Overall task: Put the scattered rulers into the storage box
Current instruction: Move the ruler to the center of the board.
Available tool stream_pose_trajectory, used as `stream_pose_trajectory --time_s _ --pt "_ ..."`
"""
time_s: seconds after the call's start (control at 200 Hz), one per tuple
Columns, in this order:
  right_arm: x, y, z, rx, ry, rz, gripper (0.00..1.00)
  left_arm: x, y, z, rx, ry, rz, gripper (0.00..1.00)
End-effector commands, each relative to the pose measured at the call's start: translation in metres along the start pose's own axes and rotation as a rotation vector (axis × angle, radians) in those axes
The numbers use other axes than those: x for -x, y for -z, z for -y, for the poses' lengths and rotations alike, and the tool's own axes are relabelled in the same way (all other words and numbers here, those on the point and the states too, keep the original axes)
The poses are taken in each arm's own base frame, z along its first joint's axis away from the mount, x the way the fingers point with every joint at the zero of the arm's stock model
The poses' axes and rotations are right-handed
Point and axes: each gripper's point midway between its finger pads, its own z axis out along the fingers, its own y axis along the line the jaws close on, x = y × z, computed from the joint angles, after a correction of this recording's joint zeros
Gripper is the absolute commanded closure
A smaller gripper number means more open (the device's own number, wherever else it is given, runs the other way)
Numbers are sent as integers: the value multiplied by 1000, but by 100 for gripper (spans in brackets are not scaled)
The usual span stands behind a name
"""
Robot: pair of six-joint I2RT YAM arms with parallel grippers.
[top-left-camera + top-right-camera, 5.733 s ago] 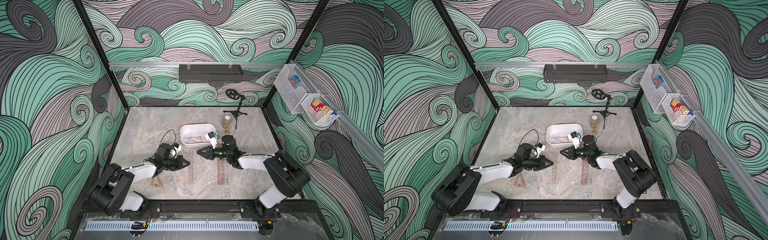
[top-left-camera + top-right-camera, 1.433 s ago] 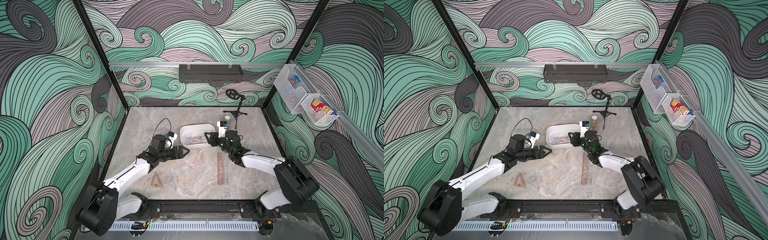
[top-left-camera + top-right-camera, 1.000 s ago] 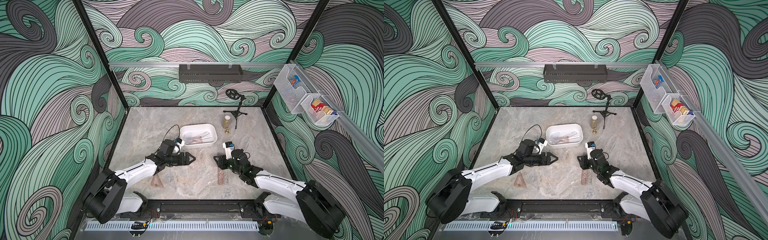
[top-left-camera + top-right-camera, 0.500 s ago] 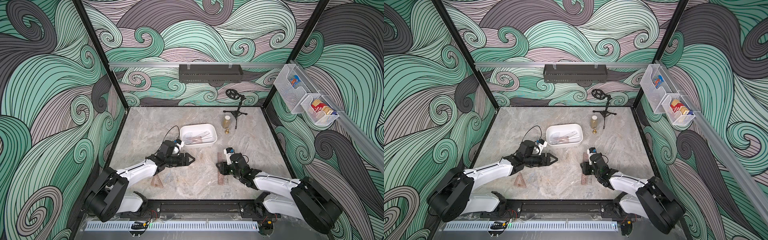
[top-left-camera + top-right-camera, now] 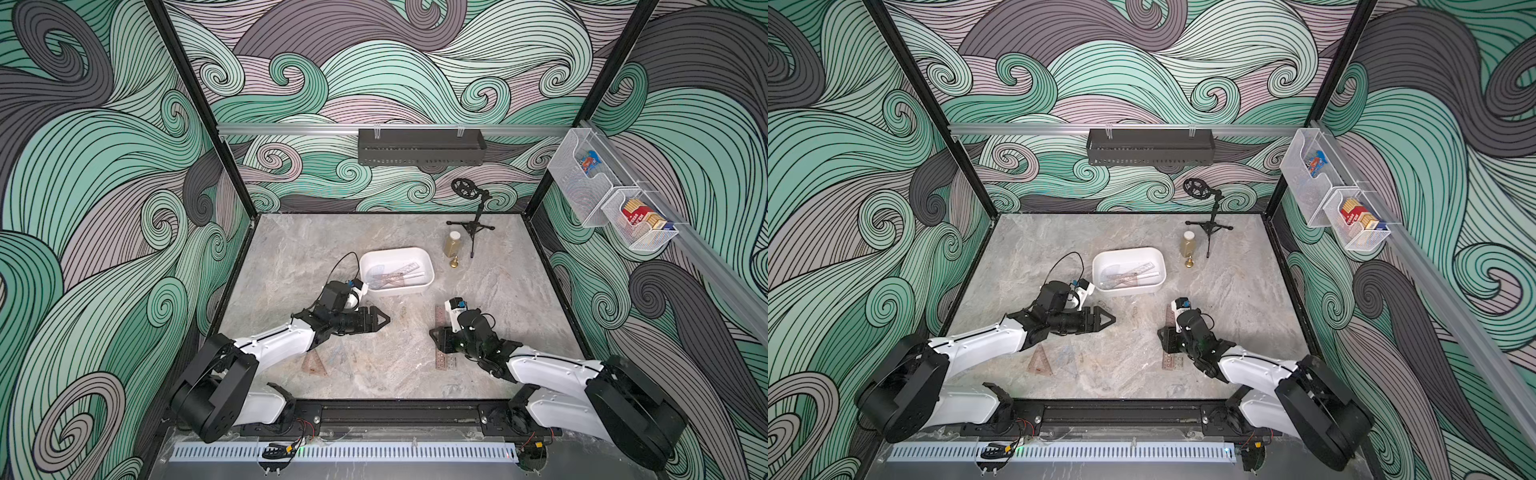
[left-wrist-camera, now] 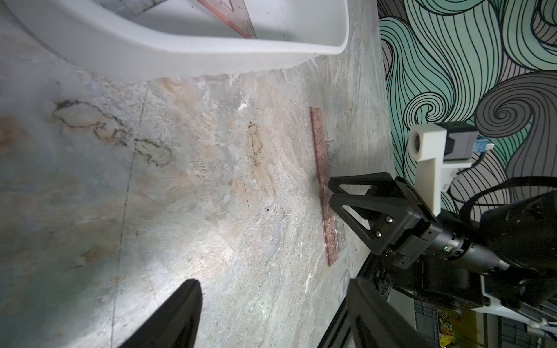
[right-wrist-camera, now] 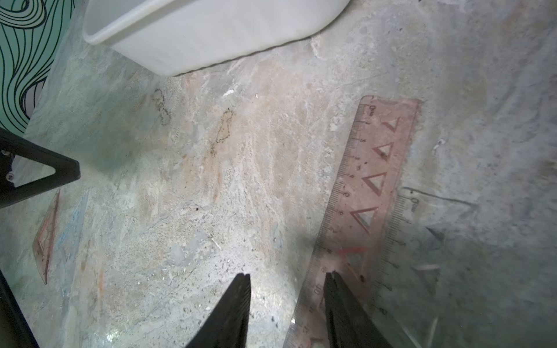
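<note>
Now the right tool (image 7: 286,277) has come back from the white box (image 5: 398,289) and stands low over the reddish ruler (image 7: 370,186) on the desk (image 5: 291,257), jaws apart, one tip on it, nothing grasped yet. The left tool (image 5: 384,319) waits released near the box, which already holds some rulers (image 5: 392,276); we judge this ruler goes next.

Right jaws now over reddish ruler (image 7: 370,192)

White plastic storage box (image 5: 397,289), see-through plastic ruler (image 7: 370,180), rough stone-look tabletop (image 5: 332,232)
</note>
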Motion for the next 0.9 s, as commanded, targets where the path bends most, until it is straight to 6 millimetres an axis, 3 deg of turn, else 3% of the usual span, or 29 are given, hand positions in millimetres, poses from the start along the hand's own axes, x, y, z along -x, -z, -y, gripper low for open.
stream_pose_trajectory --time_s 0.0,0.335,0.725,0.896 --pt "-15 -4 9 -28 -16 -40 56 0 0 0 -2 -19 -1 21" --pt "-30 -15 0 6 -21 -103 56 2 2 -4 9 -11 10 21" --pt "-37 -40 -51 97 57 -168 57 -4 8 -14 34 26 25 21" --pt "-25 -46 -83 165 103 -174 57 -5 10 -16 36 29 26 21"
